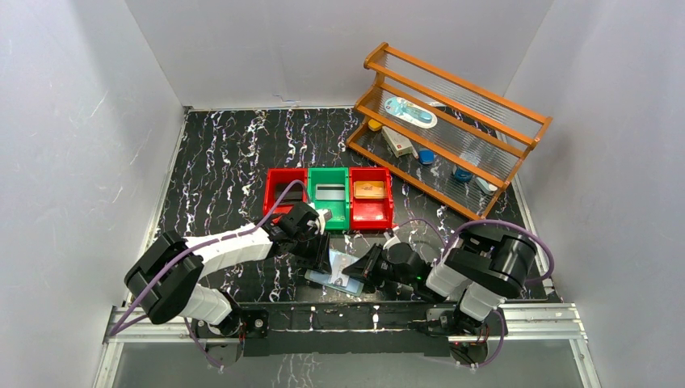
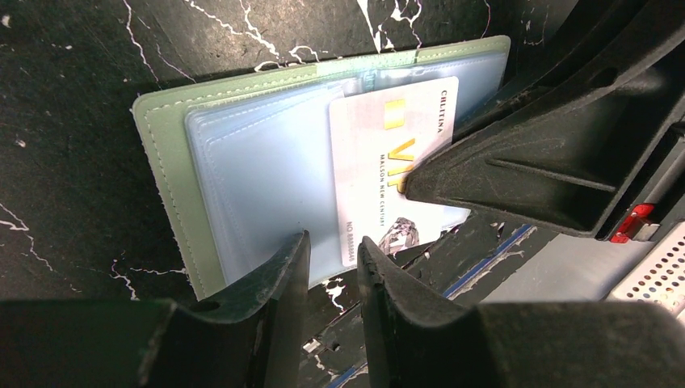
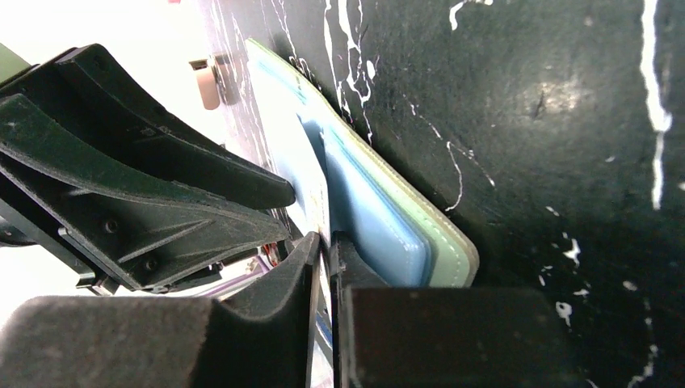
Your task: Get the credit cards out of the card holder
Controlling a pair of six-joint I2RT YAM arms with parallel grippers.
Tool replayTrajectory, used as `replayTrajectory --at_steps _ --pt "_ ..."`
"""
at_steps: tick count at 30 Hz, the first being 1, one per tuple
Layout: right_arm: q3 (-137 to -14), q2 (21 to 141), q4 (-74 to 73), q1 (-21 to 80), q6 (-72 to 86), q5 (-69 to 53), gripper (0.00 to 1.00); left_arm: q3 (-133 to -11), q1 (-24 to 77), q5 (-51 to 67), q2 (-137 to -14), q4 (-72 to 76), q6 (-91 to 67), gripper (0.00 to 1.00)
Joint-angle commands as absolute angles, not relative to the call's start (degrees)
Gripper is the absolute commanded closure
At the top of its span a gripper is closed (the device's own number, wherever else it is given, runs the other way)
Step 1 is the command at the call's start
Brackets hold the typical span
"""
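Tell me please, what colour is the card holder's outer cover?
Sage green card holder; clearest from the left wrist.

Card holder (image 1: pixel 338 272): in the top view mostly covered by both grippers; card colour and print too small to tell there.

Left wrist view: the white card (image 2: pixel 396 153) has its 3 o'clock edge hidden behind the right gripper (image 2: pixel 420 182); print only partly legible. Holder's lower edge is hidden behind the left fingers (image 2: pixel 283 283).

Right wrist view: holder seen edge-on, its sleeves' contents unreadable; whether the near fingers pinch the card alone or a sleeve too cannot be told.

Items in the bins (image 1: pixel 329 196): too small to identify.
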State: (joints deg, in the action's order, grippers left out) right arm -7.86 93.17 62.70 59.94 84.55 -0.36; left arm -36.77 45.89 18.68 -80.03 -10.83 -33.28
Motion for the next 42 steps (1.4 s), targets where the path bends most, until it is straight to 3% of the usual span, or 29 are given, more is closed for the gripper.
replayTrajectory --at_steps 1,4,17,23,26,33,38,42 --pt "-8.74 93.40 58.73 59.70 83.69 0.60 0.89 -35.26 46.05 17.37 -79.16 -13.01 -32.92 0.72" --pt "-8.52 91.95 58.18 59.70 82.35 0.40 1.00 -35.14 46.03 16.57 -78.66 -13.16 -33.08 0.72" --pt "-8.73 79.61 46.37 59.59 81.04 0.68 1.00 -38.07 46.05 6.22 -68.37 -17.86 -34.68 0.58" --pt "-15.39 67.16 17.20 59.69 76.55 9.75 1.00 -39.70 45.90 -0.53 -59.91 -20.26 -34.51 0.39" --pt "-14.40 63.36 17.03 59.49 76.71 10.68 1.00 -41.14 45.84 -3.70 -58.37 -22.05 -32.31 0.27" --pt "-14.34 61.05 15.65 59.49 76.36 9.66 1.00 -45.31 45.29 -12.63 -58.70 -28.29 -28.25 0.10" --pt "-14.11 60.74 16.09 59.48 75.83 9.45 1.00 -44.31 45.17 -6.30 -56.68 -22.01 -22.82 0.05" --pt "-14.48 59.93 15.29 59.37 75.08 9.53 1.00 -45.89 44.90 -15.88 -55.04 -25.52 -21.16 0.02"
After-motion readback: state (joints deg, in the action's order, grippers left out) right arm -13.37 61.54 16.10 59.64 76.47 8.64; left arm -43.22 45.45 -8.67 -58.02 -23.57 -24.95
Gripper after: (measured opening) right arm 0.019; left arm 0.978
